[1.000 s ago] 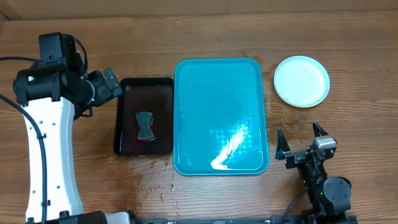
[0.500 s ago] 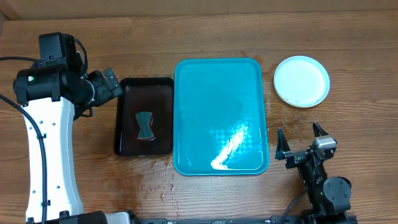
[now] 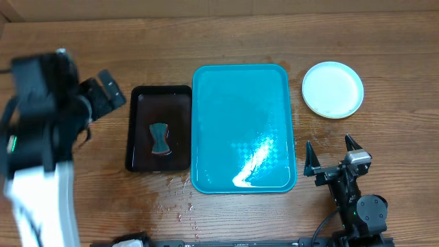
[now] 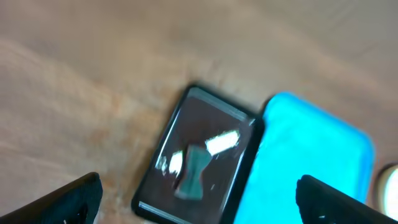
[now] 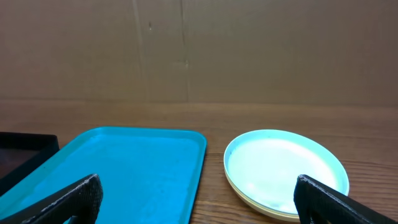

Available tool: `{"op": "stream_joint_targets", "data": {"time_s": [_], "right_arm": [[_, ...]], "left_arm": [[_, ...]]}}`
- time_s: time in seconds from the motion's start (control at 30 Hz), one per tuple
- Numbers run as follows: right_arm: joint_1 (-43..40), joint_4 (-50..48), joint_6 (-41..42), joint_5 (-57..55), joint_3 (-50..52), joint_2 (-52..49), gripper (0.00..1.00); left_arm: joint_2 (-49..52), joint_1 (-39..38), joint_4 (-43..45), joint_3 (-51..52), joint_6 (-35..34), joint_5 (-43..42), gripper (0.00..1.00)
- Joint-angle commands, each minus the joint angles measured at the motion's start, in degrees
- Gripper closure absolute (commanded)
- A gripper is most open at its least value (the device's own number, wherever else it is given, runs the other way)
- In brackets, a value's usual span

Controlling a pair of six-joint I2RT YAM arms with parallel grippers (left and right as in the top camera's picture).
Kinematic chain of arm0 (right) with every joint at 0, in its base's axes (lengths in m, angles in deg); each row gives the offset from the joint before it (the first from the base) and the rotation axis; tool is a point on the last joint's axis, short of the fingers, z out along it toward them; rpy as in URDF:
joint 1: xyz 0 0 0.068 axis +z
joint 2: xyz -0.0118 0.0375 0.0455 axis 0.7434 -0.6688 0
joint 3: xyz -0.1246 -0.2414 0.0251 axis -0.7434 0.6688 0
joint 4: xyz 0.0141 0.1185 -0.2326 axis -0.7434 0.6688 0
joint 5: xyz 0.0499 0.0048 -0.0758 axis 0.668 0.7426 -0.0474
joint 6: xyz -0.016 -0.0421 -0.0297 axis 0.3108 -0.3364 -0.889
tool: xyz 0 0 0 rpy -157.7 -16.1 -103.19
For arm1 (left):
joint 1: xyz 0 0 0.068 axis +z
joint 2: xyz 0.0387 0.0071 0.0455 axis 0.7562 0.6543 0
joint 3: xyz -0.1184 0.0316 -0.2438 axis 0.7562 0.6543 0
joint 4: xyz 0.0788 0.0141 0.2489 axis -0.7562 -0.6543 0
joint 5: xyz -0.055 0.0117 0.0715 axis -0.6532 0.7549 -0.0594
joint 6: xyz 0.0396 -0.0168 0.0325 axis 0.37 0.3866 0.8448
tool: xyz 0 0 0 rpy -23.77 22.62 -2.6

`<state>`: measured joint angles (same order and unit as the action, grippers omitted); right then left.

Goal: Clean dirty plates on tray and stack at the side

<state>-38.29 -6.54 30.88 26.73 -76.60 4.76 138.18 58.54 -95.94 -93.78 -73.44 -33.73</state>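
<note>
Both my left jaws and my right jaws stand spread wide, with nothing between them. In each wrist view the dark tips sit at the opposite lower corners with open space between.

The tray (image 3: 240,110) lies in the middle of the tabletop (image 3: 384,41), bare and glossy, with no plate on it. The plates (image 3: 333,89) sit as one stack on the wood, off the tray's far right corner, close to it but not touching. From my right wrist I see a pale mint-white plate (image 5: 283,165) on top and a yellow-green rim (image 5: 249,194) just under it. The top face shows no red smear.

I judge the cleaning and stacking done, or all but done. No dirty plate is left to fetch. The next move calls only for parking my arms without brushing the stack; my right jaws hang near it, a little short of it. My left arm (image 3: 41,137) shows blurred in the overhead view, left of the black tray (image 3: 140,103).

By count:
- One teal tray and one black tray.
- One dark sponge (image 3: 159,138), lying in the black tray.
- One stack of plates. Two layers are plain to see; whether a third hides beneath, I cannot tell.
- A few wet spots (image 3: 175,199) on the wood in front of the trays.
</note>
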Motion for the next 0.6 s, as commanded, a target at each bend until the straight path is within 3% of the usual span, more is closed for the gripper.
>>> {"op": "stream_joint_targets", "data": {"time_s": [0.0,0.37,0.57], "right_arm": [[-0.3,-0.3,-0.4,0.0,0.6,0.5,0.00],[-0.3,-0.3,-0.4,0.0,0.6,0.5,0.00],[-0.3,-0.3,-0.5,0.0,0.6,0.5,0.00]], "left_arm": [[-8.7,-0.2,1.0,-0.9,-0.3,1.6,0.00],[-27.8,-0.4,0.5,0.6,-0.2,5.2,0.00],[-39.9,-1.7,0.5,7.7,-0.1,6.9,0.00]]}}
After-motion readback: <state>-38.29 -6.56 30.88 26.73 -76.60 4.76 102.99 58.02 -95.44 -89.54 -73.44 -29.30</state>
